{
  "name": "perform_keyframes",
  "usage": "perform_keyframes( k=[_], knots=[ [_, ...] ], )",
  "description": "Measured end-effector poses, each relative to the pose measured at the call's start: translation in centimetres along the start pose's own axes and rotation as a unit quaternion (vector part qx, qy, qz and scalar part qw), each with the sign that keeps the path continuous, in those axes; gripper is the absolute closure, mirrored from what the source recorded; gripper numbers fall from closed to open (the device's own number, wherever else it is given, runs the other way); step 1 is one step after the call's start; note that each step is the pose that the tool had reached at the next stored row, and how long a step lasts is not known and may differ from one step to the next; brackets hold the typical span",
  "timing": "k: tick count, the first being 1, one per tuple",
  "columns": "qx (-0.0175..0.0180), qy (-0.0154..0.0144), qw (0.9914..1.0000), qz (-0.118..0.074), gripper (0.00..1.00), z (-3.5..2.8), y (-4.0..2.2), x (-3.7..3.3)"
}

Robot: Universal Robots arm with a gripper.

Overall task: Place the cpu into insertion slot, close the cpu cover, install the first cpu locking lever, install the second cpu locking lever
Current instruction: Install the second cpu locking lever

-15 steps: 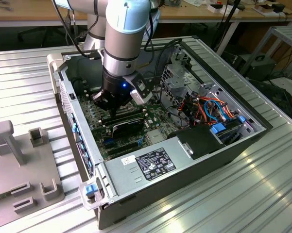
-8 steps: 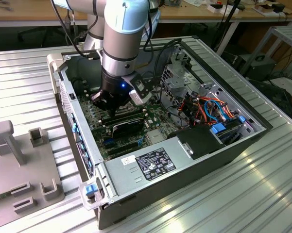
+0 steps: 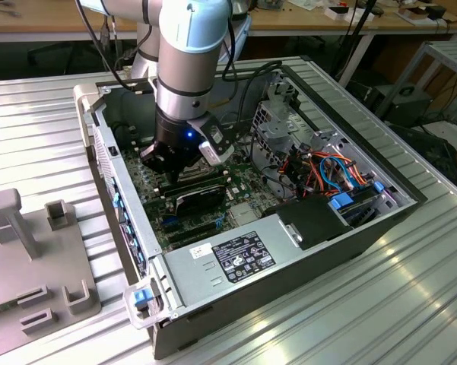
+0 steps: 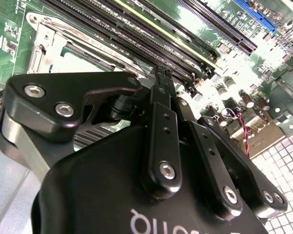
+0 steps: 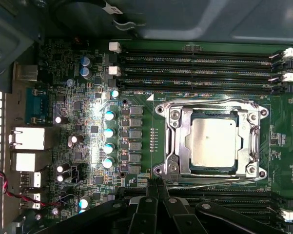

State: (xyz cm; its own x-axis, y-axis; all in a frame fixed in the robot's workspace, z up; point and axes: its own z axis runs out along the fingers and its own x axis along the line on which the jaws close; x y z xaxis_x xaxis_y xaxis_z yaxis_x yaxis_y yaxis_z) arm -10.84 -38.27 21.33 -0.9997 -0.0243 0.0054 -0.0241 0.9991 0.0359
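CPU (image 5: 213,142) seated in insertion slot (image 5: 187,168), right-centre of the first wrist view, cpu cover (image 5: 174,141) down; my gripper (image 5: 156,184), fingers pinched narrow and empty, works the locking-lever step, needing careful alignment.

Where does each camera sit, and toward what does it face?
Exterior view: off the arm, looking obliquely down into the open computer case; it shows the arm and the gripper low over the motherboard.
First wrist view: on the wrist, facing the motherboard squarely; the cpu lies under the cpu cover; the gripper shows with jaws together.
Second wrist view: on the wrist, looking at a slant along the gripper over the memory slots.
Shared: both wrist views show the cpu cover, memory slots and gripper tip.
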Motion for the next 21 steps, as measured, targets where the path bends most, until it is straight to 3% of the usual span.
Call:
perform_keyframes(
  k=[14,21],
  knots=[
    [-0.0005,0.0000,1.00000,0.000,0.89,0.24,0.34,0.00],
    [-0.0038,-0.0001,0.99999,0.000,0.89,0.58,0.60,-0.02]
  ],
)
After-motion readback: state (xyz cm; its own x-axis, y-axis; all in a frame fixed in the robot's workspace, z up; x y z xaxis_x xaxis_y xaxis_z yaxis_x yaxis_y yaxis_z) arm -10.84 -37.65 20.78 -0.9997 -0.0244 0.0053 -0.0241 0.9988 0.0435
